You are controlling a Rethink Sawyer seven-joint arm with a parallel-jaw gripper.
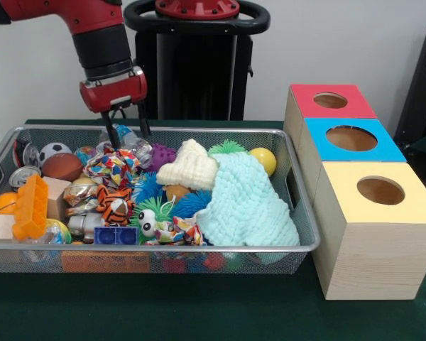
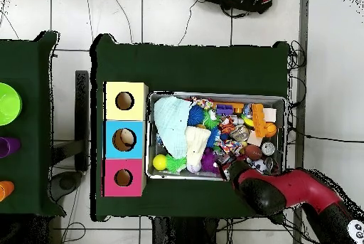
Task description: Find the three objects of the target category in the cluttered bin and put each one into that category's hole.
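Bin clutter: towel, balls, blocks.

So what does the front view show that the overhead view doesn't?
Front only: the mesh wall of the bin. Overhead only: something pale inside the blue box's hole, and a second table alongside. Both: the aqua cloth and the yellow box.
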